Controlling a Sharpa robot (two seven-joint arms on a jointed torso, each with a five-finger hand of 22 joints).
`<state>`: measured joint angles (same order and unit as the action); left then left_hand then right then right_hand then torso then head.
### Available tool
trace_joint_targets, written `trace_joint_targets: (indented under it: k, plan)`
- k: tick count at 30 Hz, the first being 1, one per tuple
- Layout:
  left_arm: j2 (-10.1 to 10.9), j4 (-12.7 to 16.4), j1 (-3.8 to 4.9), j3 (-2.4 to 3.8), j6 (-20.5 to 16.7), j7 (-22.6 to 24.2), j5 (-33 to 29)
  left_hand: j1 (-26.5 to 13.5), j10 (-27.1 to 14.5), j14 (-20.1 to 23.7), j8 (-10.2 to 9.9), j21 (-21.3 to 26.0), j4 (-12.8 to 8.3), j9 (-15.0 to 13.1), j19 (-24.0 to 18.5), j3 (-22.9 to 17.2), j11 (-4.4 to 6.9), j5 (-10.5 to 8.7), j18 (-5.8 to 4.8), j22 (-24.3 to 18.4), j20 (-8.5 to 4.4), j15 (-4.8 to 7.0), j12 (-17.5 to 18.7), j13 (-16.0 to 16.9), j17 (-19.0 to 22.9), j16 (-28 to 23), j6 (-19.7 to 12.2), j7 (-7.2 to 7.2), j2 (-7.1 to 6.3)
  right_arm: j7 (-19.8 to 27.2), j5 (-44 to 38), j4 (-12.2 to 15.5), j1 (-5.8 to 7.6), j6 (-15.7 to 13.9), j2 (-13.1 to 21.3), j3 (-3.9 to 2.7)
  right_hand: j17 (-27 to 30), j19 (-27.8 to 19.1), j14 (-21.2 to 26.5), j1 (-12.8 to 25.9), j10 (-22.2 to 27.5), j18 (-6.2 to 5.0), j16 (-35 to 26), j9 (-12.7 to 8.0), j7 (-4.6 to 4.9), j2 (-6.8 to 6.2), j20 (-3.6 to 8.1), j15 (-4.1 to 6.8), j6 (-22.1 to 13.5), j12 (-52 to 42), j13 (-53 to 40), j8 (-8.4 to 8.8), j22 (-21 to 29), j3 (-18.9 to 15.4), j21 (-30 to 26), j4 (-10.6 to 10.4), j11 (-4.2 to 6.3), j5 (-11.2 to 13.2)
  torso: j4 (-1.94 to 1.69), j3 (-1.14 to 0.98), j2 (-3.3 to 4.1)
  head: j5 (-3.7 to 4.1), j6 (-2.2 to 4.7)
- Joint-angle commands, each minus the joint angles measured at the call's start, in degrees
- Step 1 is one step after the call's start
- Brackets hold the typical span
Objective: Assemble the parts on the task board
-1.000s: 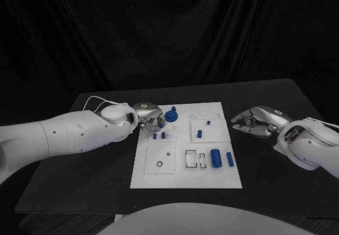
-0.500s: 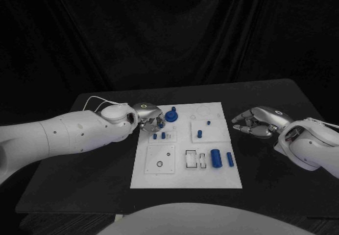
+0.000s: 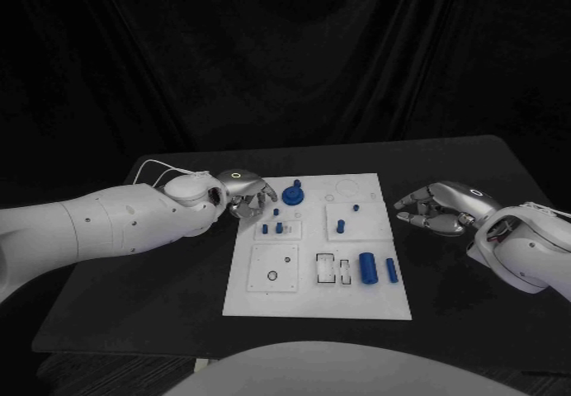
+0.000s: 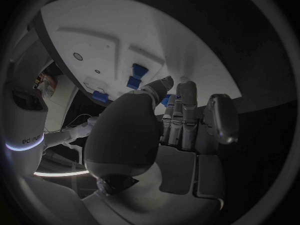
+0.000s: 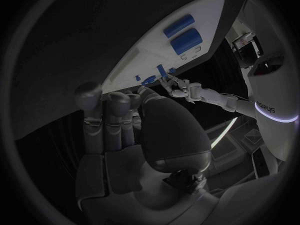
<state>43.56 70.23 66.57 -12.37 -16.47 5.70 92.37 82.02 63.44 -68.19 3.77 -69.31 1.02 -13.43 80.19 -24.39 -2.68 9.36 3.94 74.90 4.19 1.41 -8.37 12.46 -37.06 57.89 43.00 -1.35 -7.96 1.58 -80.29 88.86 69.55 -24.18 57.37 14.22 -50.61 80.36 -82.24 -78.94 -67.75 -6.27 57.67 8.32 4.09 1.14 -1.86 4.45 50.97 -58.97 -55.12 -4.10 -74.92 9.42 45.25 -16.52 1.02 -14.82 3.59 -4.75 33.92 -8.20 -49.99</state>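
Note:
The white task board point(image 3: 312, 290) lies in the middle of the table. My left hand point(image 3: 244, 195) hovers at its far left corner, fingers loosely bent, holding nothing that I can see. Just beside the fingertips a small blue peg point(image 3: 279, 212) stands in the board, with two more pegs point(image 3: 264, 228) in front of it. A blue round part with a post point(image 3: 294, 195) stands at the far edge. Another peg point(image 3: 341, 225) stands mid-board. A thick blue cylinder point(image 3: 368, 267) and a thin one point(image 3: 390, 269) lie at the near right. My right hand point(image 3: 438, 208) hangs right of the board, holding nothing.
The black table point(image 3: 155, 289) has free room on both sides of the board and in front of it. A white cable point(image 3: 155, 169) loops at my left wrist. Black curtains close off the back.
My left hand has drawn back a little from the small peg at its fingertips; the peg stays standing in the board. The right hand has barely moved. The whole picture has shifted slightly.

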Motion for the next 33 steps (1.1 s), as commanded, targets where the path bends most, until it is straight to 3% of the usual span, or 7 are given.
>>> trace_joint_targets:
  k: [1,8,14,17,20,24,33]
  plan:
    - [0.7,0.0,-0.07,0.05,-6.0,0.4,0.0,-0.9,-0.7,-0.1,-0.5,0.2,1.1,2.4,0.0,0.7,-0.64,-1.6,0.39,9.4,0.55,-0.26,0.7,0.0,0.1,-0.2,-7.5,0.52,-0.22,-0.8,-0.1,0.6,0.69,-0.4,0.4,-0.06,0.1,-0.3,0.5,0.1,1.0,-0.7,-0.3,-0.1,-0.18,-0.06,-0.15,0.0,-0.1,1.9,1.8,0.12,-5.8,0.5,-0.4,0.1,0.12,-0.2,-0.02,0.02,-0.03,-0.27,-0.01]
    - [3.6,1.0,0.34,0.06,-14.4,2.7,0.0,3.0,-5.9,0.2,-1.3,1.9,10.9,7.7,-0.6,9.7,-1.06,-4.74,0.65,9.0,0.89,-0.53,2.2,0.0,1.2,-1.3,-21.8,3.71,-1.55,-1.1,-0.1,1.7,2.92,-0.8,0.8,-0.06,-0.2,0.1,0.1,-0.1,5.7,-0.61,-0.1,-0.3,0.07,-0.66,-0.27,-0.19,0.1,14.2,13.1,0.07,-5.9,1.4,-0.2,0.1,-0.21,-0.2,-0.01,0.06,0.02,0.08,-0.01]
    - [6.0,2.6,1.82,0.07,-20.6,6.0,-2.4,3.7,-11.3,5.0,0.1,11.0,15.6,6.6,-5.5,11.5,-1.12,-5.7,2.09,6.9,1.42,-1.16,2.0,1.4,3.9,-4.1,-13.3,3.92,-0.88,-1.5,-0.1,2.5,5.19,-0.4,0.5,-0.06,-0.2,0.2,0.0,-1.0,5.5,-0.61,-0.1,-0.5,0.19,-1.46,-0.36,-0.32,0.3,17.6,15.5,0.04,-5.9,2.1,-0.4,0.3,-0.38,-0.2,-0.48,0.35,0.19,0.22,-0.01]
    - [7.0,3.5,2.53,0.07,-21.9,9.2,-8.8,1.4,-14.5,15.6,1.3,32.8,15.3,5.6,-19.8,11.8,-0.57,-4.86,4.82,1.7,2.39,-2.07,0.6,2.2,5.9,-10.4,-6.2,4.31,0.37,-1.6,-0.1,2.7,6.22,0.2,0.2,-0.06,-0.1,0.2,0.1,-2.0,5.9,-0.61,-0.4,-0.5,0.27,-2.23,-0.44,-0.44,0.4,19.9,17.0,0.01,-5.9,2.6,-0.6,0.5,-0.56,-0.1,-0.62,0.55,0.26,0.27,-0.01]
    - [8.3,4.4,3.44,0.07,-18.8,19.0,-26.9,-2.9,-23.2,31.9,1.3,49.6,14.4,5.6,-38.4,14.3,-2.62,-1.62,3.4,-2.5,4.52,-6.8,-2.3,2.9,9.9,-19.8,-1.1,-0.7,2.55,-2.3,-0.1,2.9,8.2,2.5,-0.8,-0.06,1.4,-0.3,0.8,-4.6,7.2,-0.81,-1.9,-0.5,0.69,-4.13,-0.77,-0.98,0.8,24.6,20.1,-0.03,-5.6,3.8,-2.4,1.0,-1.16,0.1,-0.82,0.87,0.36,0.22,-0.01]
    - [9.1,4.9,3.93,0.06,-9.1,27.0,-48.3,-4.9,-33.2,47.4,0.6,62.0,15.5,6.3,-53.6,18.9,-1.26,-0.32,3.31,-8.5,3.97,-5.74,-3.9,1.1,17.1,-30.6,-0.5,-3.74,4.2,-4.6,-0.4,2.9,10.57,7.0,-2.4,-0.06,6.9,-3.4,4.4,-5.7,10.3,-1.79,-7.5,-0.8,0.64,-5.48,-1.52,-2.03,0.0,27.7,21.9,0.29,-3.9,4.2,-11.1,1.1,-2.21,0.9,-1.07,1.26,0.51,0.15,-0.01]
    - [10.7,8.6,4.28,0.05,6.8,34.7,-77.1,-9.7,-57.1,67.7,-1.6,66.8,15.9,11.2,-76.1,29.8,2.72,-0.21,4.86,-37.5,5.53,-4.14,2.2,-9.3,36.2,-56.8,-23.5,-0.63,6.53,-9.7,-6.8,2.5,13.44,18.6,-6.7,-0.06,12.5,-9.9,12.0,-9.0,23.7,-3.52,-12.9,-1.3,-1.69,-6.89,-3.73,-4.16,-2.2,36.8,28.5,0.16,-1.9,5.5,-25.3,4.0,-6.42,1.4,-1.8,1.93,0.7,1.0,-0.01]
